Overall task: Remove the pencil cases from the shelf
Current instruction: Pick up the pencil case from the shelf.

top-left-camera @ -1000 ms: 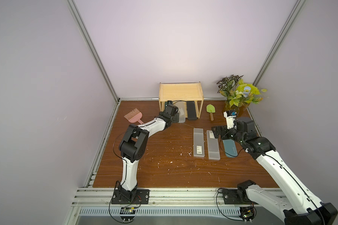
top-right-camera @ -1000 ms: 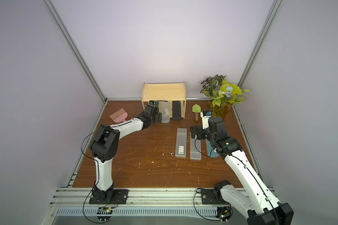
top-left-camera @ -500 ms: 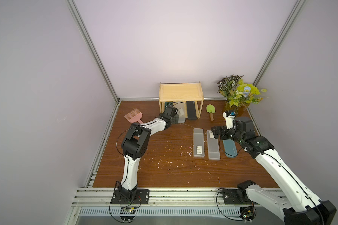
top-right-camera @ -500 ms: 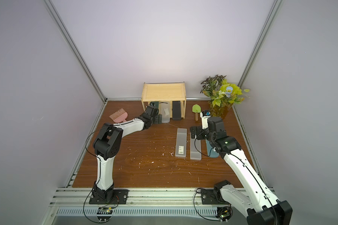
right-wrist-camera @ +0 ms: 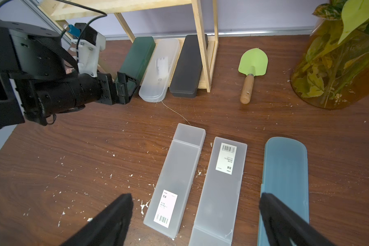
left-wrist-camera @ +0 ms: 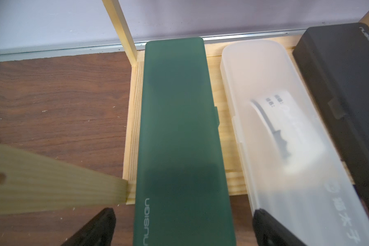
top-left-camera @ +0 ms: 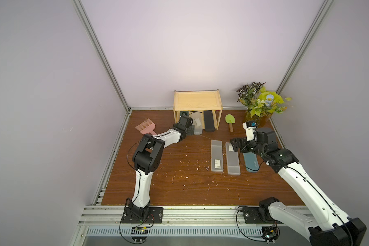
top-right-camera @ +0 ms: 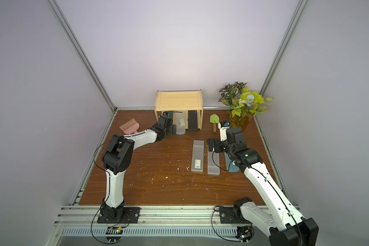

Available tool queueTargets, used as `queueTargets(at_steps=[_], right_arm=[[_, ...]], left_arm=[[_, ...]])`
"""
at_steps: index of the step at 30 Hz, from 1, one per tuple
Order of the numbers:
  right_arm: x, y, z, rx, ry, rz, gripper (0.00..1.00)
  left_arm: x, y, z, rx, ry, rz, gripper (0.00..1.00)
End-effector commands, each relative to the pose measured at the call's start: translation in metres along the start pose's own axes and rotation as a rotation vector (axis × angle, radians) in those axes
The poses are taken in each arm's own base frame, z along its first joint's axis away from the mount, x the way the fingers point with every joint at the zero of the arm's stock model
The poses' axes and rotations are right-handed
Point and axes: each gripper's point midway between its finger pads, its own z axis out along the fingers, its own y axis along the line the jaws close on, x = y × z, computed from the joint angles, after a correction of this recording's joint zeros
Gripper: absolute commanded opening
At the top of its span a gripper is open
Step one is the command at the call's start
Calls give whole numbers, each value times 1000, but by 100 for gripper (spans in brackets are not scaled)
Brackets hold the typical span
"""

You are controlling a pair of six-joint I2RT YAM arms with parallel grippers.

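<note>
The left hand is lined up on the dark green case, low in the shelf at the desk's 12 o'clock.
The case lies dead ahead of that hand, long axis running 12 to 6, with its near end between the wide-spread fingers. The left arm is far nearer. "nusign" reads on it and on the black case; the clear case between them carries Chinese print. The right hand, wide and empty, hangs toward 3 o'clock over two barcode-labelled grey cases and the teal case.
</note>
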Motion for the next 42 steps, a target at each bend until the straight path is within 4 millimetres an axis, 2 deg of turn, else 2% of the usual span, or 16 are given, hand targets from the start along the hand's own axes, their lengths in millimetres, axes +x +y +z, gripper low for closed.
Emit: queueTargets(at_steps=[1, 10, 21, 25, 29, 33, 36, 42], right_arm=[[-14, 1, -6, 5, -38, -14, 100], [-15, 3, -7, -5, -38, -9, 100], [-16, 3, -8, -5, -40, -6, 100], [-17, 3, -8, -6, -41, -7, 100], [-18, 3, -10, -5, -44, -9, 100], [-20, 3, -12, -1, -48, -11, 99], [-20, 2, -14, 1, -50, -11, 100], [-23, 4, -18, -3, -59, -13, 100]], left_arm=[[2, 5, 8, -6, 6, 0, 99], [6, 5, 12, -2, 16, -3, 98], [9, 7, 10, -2, 23, -3, 78], [10, 10, 9, -12, 25, -6, 77], [9, 11, 8, -18, 24, -8, 67], [9, 12, 7, -22, 26, -10, 65], [11, 14, 6, -32, 33, -11, 57], [14, 17, -3, -34, 52, -16, 57]])
